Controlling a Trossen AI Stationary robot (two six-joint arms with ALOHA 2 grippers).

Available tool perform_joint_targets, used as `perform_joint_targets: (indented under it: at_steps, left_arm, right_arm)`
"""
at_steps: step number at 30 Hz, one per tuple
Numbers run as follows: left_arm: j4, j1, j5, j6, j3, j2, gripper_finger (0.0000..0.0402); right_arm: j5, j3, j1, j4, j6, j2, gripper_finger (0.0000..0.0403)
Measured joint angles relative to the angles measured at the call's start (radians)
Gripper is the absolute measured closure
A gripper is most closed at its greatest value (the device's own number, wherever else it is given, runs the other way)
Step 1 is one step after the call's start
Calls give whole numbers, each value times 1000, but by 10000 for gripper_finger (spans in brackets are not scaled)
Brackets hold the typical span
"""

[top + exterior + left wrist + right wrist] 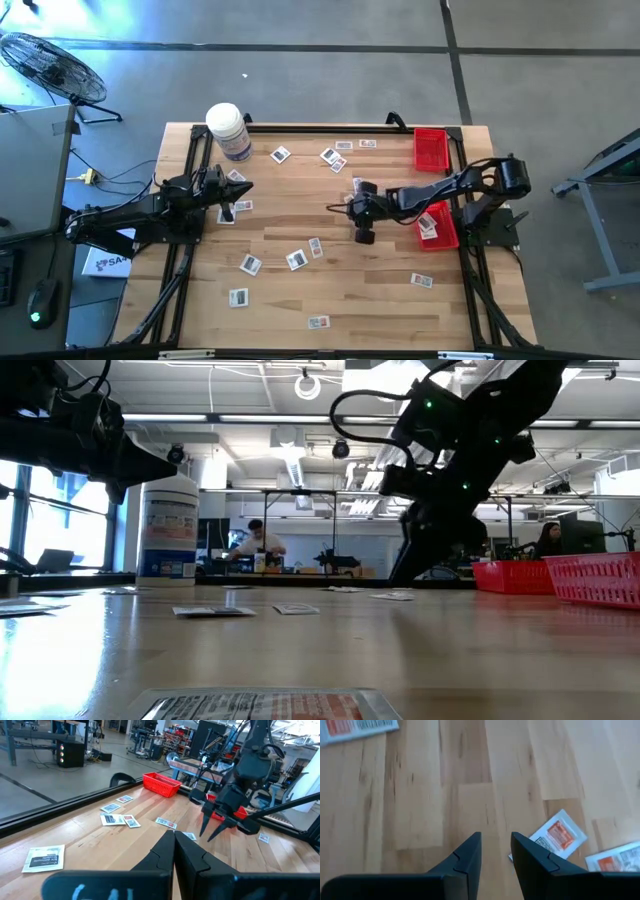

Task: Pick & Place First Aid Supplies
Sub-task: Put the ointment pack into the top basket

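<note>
Over the wooden worktop (330, 290), middle: right gripper (353, 215) hangs just above the boards, its two dark fingers parted by a narrow gap with nothing between them; in the right wrist view the fingertips (472, 842) point down at bare wood
Left side of the worktop: left gripper (246, 187) held above the boards, its fingers pressed together and holding nothing
Hidden or cut off: one packet at the right wrist view's corner (357, 729) is cropped to a strip; another near the fingers (615, 859) runs off the frame; the packet nearest the low camera (265, 706) is cut by the frame edge and blurred; print on all packets is too small to read
First aid supplies: small flat square white packets (250, 264) with dark and reddish print, scattered across the worktop, some touching or overlapping, mostly along the far edge and the near half; one lies just beside the right gripper's fingers (555, 837), tilted, orange block uppermost
Red baskets: one red mesh plastic basket (430, 150) at the far right corner; a second red basket (445, 235) at the right edge, partly under the right arm, with white packets in it
Far left corner: big white plastic jar with a bluish label (228, 130), upright
Beyond the table: people at benches (255, 540), faint and small
</note>
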Motion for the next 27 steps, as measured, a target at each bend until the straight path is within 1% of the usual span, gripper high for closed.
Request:
perform_joint_targets:
  at_steps: [3, 7, 15, 18, 22, 27]
  left_arm:
    - [0, 0, 0, 0, 0, 0, 401]
    - [0, 0, 0, 0, 0, 0, 401]
    - [0, 0, 0, 0, 0, 0, 401]
    - [0, 0, 0, 0, 0, 0, 401]
    - [0, 0, 0, 0, 0, 0, 401]
    - [0, 0, 0, 0, 0, 0, 401]
  right_arm:
    - [3, 0, -15, 0, -21, 21, 304]
    - [-3, 0, -43, 1, -6, 46, 304]
    - [2, 1, -53, 5, 34, 56, 304]
    - [4, 7, -40, -3, 51, 36, 304]
    - [6, 12, -20, -4, -10, -23, 304]
    - [20, 9, -33, -50, 2, -27, 304]
